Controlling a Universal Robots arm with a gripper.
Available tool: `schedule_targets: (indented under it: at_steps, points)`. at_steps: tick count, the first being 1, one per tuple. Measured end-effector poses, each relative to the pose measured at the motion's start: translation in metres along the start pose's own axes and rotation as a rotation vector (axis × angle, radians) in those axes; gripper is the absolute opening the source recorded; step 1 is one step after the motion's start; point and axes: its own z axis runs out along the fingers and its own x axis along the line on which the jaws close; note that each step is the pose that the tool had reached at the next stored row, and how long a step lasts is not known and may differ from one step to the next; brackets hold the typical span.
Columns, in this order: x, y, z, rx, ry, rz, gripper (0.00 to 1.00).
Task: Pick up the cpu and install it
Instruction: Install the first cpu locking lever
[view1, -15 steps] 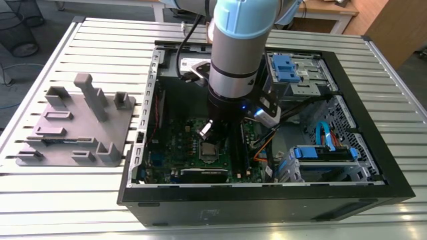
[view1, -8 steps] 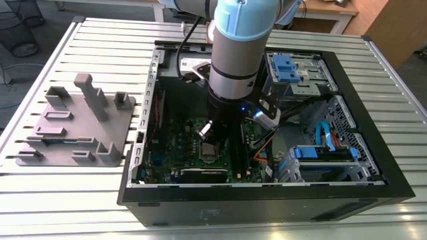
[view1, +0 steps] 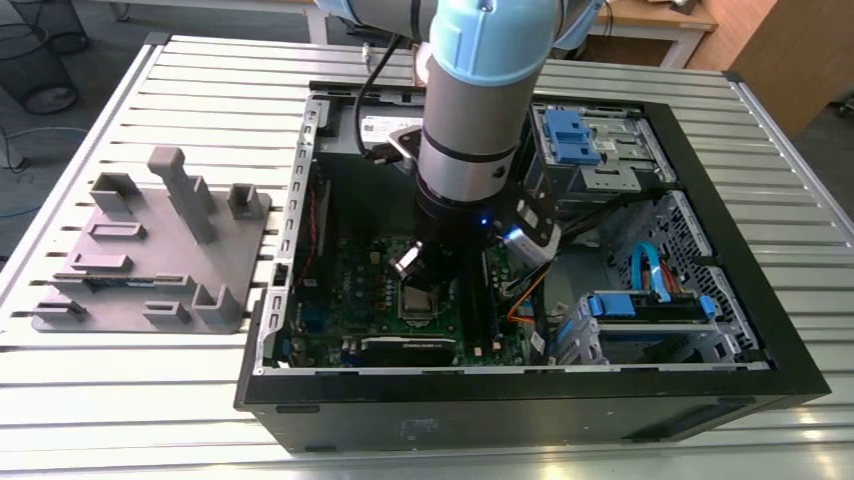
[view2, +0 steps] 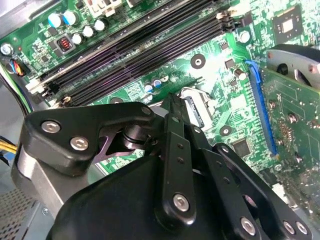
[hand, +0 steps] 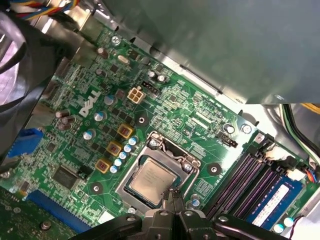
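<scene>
I see the small silver-grey square cpu (hand: 152, 181) lying in the metal-framed socket (hand: 159, 172) on the green motherboard (hand: 85, 150). Black gripper (hand: 174, 196) hovers at its edge, fingers pinched together, holding nothing. I'd keep vertical, no sideways nudges.

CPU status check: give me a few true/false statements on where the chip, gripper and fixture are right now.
1. The cpu sits in the motherboard socket. True.
2. The gripper is over the grey plastic fixture. False: it is inside the computer case, by the socket.
3. The fixture lies on the slatted table at the exterior view's left of the case. True.
4. The gripper's fingertips stand spread wide around the cpu. False: in the first wrist view they meet at the chip's edge.
5. All memory slots are filled. False: several are empty.
</scene>
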Motion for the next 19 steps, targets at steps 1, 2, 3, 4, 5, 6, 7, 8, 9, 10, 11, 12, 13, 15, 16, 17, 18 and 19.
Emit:
schedule_targets:
  at_steps: [1,2,3,4,5,6,7,8,9,10,11,12,13,15,16,17,18,19]
  points:
    - [0.0000,0.0000,0.0001,-0.0004,0.0007,0.008,0.11]
    - [0.0000,-0.0001,0.0001,-0.0008,0.0014,0.016,0.11]
    - [-0.0003,-0.0003,0.0002,-0.0011,0.0017,0.021,0.11]
    - [-0.0004,-0.0003,0.0002,-0.0012,0.0019,0.024,0.11]
    - [-0.0004,-0.0002,0.0002,-0.0013,0.0018,0.024,0.11]
    - [-0.0004,-0.0003,0.0002,-0.0015,0.0019,0.025,0.11]
    - [-0.0007,-0.0008,0.0003,-0.0018,0.0019,0.026,0.11]
    - [-0.0012,-0.0014,0.0004,-0.0021,0.0021,0.028,0.11]
    - [-0.0016,-0.0021,0.0003,-0.0021,0.0026,0.030,0.11]
    - [-0.0019,-0.0028,0.0003,-0.0022,0.0029,0.032,0.11]
    - [-0.0021,-0.0034,0.0003,-0.0024,0.0031,0.034,0.11]
    - [-0.0024,-0.0040,0.0004,-0.0026,0.0032,0.037,0.11]
    - [-0.0027,-0.0046,0.0004,-0.0027,0.0035,0.039,0.11]
    - [-0.0033,-0.0055,0.0004,-0.0031,0.0039,0.044,0.11]
    - [-0.0037,-0.0060,0.0004,-0.0033,0.0040,0.047,0.11]
    - [-0.0039,-0.0065,0.0005,-0.0035,0.0043,0.050,0.11]
    - [-0.0039,-0.0069,0.0005,-0.0036,0.0043,0.052,0.11]
    - [-0.0037,-0.0076,0.0006,-0.0040,0.0043,0.054,0.11]
